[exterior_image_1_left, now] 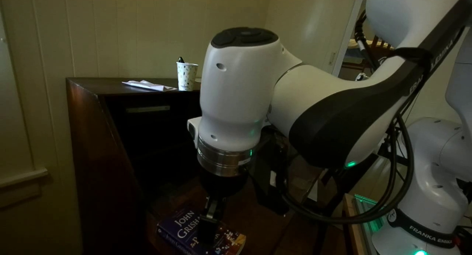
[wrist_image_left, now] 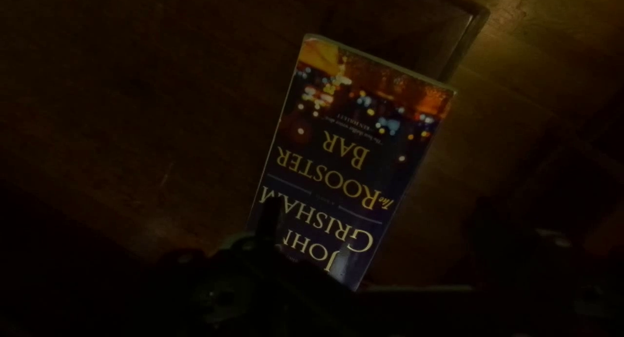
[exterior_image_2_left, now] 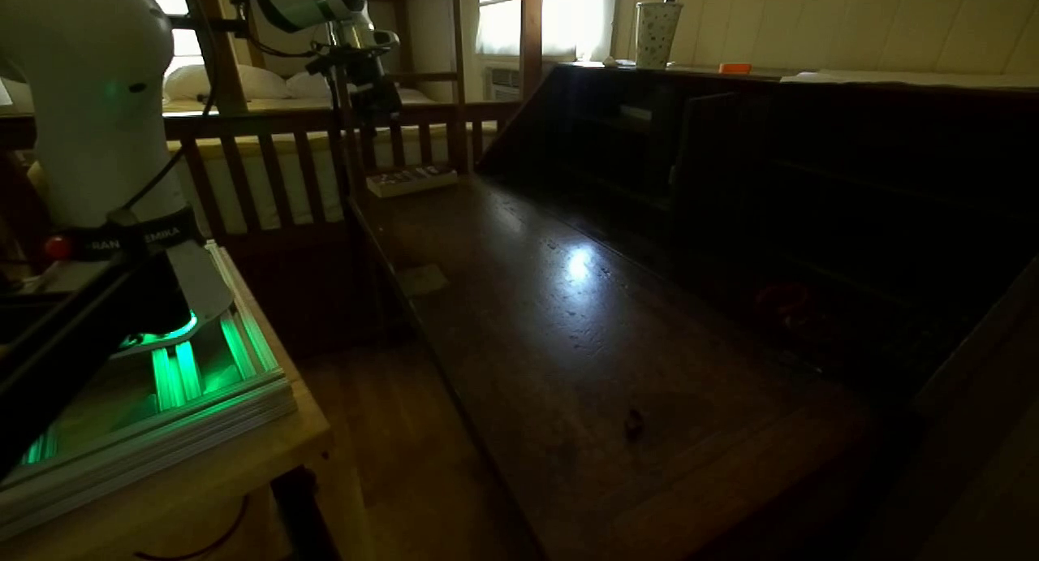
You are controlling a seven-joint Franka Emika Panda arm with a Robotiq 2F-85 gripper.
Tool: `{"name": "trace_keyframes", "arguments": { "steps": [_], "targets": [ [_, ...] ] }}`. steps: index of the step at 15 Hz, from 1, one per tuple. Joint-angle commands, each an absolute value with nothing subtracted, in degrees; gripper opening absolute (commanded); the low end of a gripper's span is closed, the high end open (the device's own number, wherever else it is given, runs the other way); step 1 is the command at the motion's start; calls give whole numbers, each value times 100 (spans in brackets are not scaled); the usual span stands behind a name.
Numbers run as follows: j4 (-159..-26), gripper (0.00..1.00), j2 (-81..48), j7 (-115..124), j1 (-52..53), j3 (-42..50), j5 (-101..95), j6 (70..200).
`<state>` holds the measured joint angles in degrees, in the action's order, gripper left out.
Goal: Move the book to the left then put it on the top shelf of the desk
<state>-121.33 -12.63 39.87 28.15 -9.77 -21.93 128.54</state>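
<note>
You are hovering the end effector [exterior_image_1_left: 207, 233] above the book [wrist_image_left: 341, 164], fingers [wrist_image_left: 268, 222] spread apart.
The book is lying face up on the lower surface of the desk [exterior_image_2_left: 503, 342], below the fingers, not touching them. Beyond, on the top shelf [exterior_image_1_left: 97, 84], a white sheet [exterior_image_1_left: 147, 86] is lying beside a patterned cup [exterior_image_1_left: 187, 76]; an orange item [exterior_image_2_left: 735, 68] and flat white papers [exterior_image_2_left: 901, 79] are also taking up room.
</note>
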Motion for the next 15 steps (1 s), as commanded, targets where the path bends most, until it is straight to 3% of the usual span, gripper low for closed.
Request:
{"name": "trace_keyframes", "arguments": {
  "steps": [1, 6, 15],
  "targets": [
    [-11607, 100, -1609, 4387, 2814, -1151, -2283, 12207],
    [-10631, 100, -2211, 5202, 3133, -1227, -2545, 10854],
    [-9415, 100, -3404, 6144, 3680, -850, -3116, 10832]
  ]
}}
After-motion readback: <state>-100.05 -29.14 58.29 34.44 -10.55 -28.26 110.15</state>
